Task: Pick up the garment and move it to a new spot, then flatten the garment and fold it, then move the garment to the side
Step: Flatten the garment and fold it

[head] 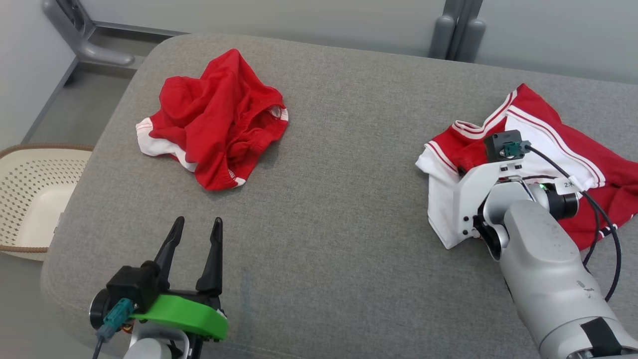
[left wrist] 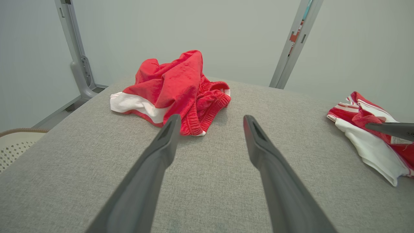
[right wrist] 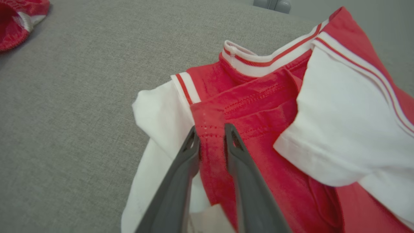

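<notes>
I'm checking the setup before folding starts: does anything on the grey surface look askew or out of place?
Nothing looks spilled or damaged, but both garments lie crumpled rather than flat: the red shorts bunched in a heap at far left, the red-and-white shirt rumpled at right.

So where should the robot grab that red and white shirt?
Probably the raised red fold near the collar, from above. The shirt lies mostly flat on the grey cushion, but that fold stands up like a ridge, so the right pincer fits a finger on each side.
</notes>
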{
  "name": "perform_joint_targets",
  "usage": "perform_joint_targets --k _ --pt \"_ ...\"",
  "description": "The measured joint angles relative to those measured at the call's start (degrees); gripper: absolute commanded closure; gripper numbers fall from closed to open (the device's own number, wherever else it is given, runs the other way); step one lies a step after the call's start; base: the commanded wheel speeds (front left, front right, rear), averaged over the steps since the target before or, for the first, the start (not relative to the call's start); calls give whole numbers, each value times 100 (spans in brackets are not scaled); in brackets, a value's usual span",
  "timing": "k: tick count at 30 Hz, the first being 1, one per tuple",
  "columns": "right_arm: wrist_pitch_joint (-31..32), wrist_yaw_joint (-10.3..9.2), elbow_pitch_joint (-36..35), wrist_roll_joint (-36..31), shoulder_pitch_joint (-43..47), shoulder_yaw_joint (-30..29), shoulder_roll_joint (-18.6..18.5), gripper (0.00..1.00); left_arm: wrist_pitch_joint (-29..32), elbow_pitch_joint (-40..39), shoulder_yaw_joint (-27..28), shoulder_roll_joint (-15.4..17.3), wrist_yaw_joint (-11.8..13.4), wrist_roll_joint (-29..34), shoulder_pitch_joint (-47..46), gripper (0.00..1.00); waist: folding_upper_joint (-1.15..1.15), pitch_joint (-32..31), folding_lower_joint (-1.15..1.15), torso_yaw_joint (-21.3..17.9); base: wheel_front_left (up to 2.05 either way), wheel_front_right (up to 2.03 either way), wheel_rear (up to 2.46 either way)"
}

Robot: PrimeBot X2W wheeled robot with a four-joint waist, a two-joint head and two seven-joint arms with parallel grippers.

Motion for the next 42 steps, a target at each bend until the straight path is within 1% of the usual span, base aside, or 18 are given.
perform_joint_targets --k 3,6,9,12,16,19,22,25,27,28,33,36,38,42 --pt "-253 0 10 -15 0 -167 -1 100 0 29 54 -7 0 7 1 0 0 -14 0 -4 0 0 0" --pt "-715 0 -120 305 10 -302 3 100 0 65 64 -10 -7 9 1 0 0 -88 0 -45 0 0 0" --pt "-1185 0 -515 510 139 -598 12 100 0 82 87 0 -7 20 35 0 0 -177 0 -142 0 0 0" --pt "-1383 0 -1062 427 514 -1137 -1 100 0 65 135 41 1 23 103 0 0 -251 0 -286 0 0 0" --pt "-1341 0 -1973 252 1120 -1884 -34 100 1 13 155 82 23 23 154 0 0 -341 0 -496 0 0 0" --pt "-1157 0 -2787 141 1627 -2605 -20 100 1 -8 149 92 42 21 180 0 0 -395 0 -678 0 0 0" --pt "-926 -1 -3395 63 2033 -3185 -16 100 2 -14 130 89 46 13 178 0 0 -429 0 -831 0 0 0" --pt "-805 -1 -3651 140 2274 -3570 -5 100 2 -7 116 90 46 5 177 0 0 -455 0 -954 0 0 0" --pt "-790 0 -3690 104 2384 -3817 -1 100 2 3 104 90 46 -3 177 0 0 -477 0 -1013 0 0 0" --pt "-764 -2 -3672 78 2440 -3929 -12 0 2 20 99 91 45 -8 177 0 0 -499 0 -1042 0 0 0" --pt "-784 -2 -3673 -167 2681 -3977 -3 0 2 86 84 92 46 -16 186 0 0 -628 0 -1106 0 0 0" --pt "-933 -2 -3838 -336 2941 -3821 -5 0 2 102 80 97 54 -42 257 0 0 -730 0 -1148 0 0 0" --pt "-1034 -3 -3940 -344 3093 -3610 -13 0 2 101 92 108 70 -60 308 0 0 -782 0 -1176 0 0 0" --pt "-1457 -2 -4379 -342 3561 -2820 -4 0 2 81 153 133 97 -112 392 0 0 -880 0 -1279 0 0 0"
